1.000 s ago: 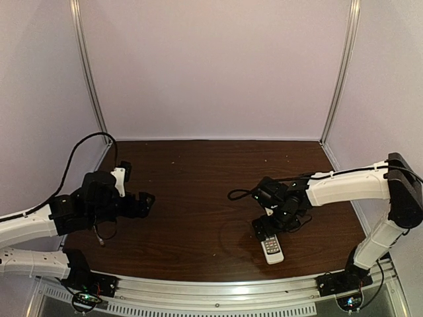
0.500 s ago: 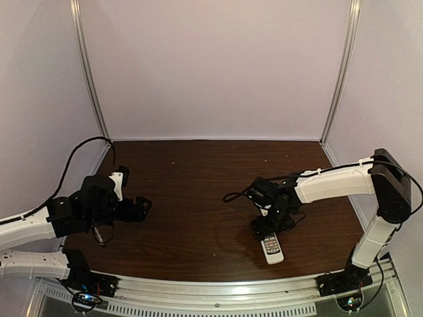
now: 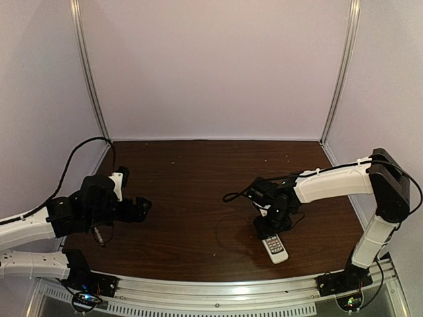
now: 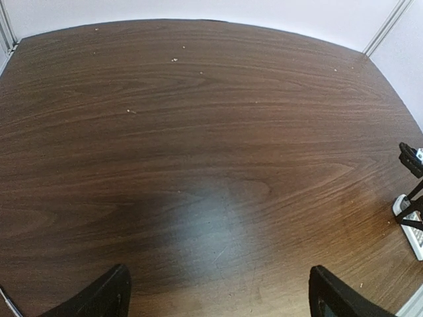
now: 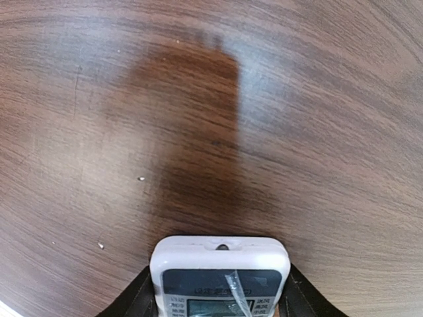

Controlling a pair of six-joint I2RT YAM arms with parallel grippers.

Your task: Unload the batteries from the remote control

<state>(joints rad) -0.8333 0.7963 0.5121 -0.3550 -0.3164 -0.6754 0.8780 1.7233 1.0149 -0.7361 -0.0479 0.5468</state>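
1. The remote control (image 3: pixel 274 246) lies flat on the table (image 3: pixel 192 178), lower right of centre in the top view and near the front edge. Its buttons face up, and it sits at a slight angle with the near end toward the lower right.
2. The right gripper (image 3: pixel 266 228) is down on the far end of the remote. Its arm reaches in from the right side of the frame.
3. In the right wrist view, the display end of the remote fills the bottom centre. Dark fingers (image 5: pixel 140 297) sit tight against both long sides, and I see no gap on either side. I read that as jaws clamped on the remote control.
4. The display and the first row of labels face the camera. The back is down on the wood, so I can't see it.
5. The left gripper (image 3: pixel 141 209) hovers at left centre in the top view. It points right and is well apart from the remote.
6. In the left wrist view, its fingertips (image 4: pixel 109 297) sit in the bottom left and bottom right of the frame. The jaws are wide apart, with wood grain showing between them.
7. In the same view, the remote and the right gripper's black fingers show at the right edge, about mid-height.
8. Pale specks (image 4: pixel 175 60) dot the far part of the table.
9. A black cable (image 3: pixel 82 144) arcs above the left arm at the left of the top view.
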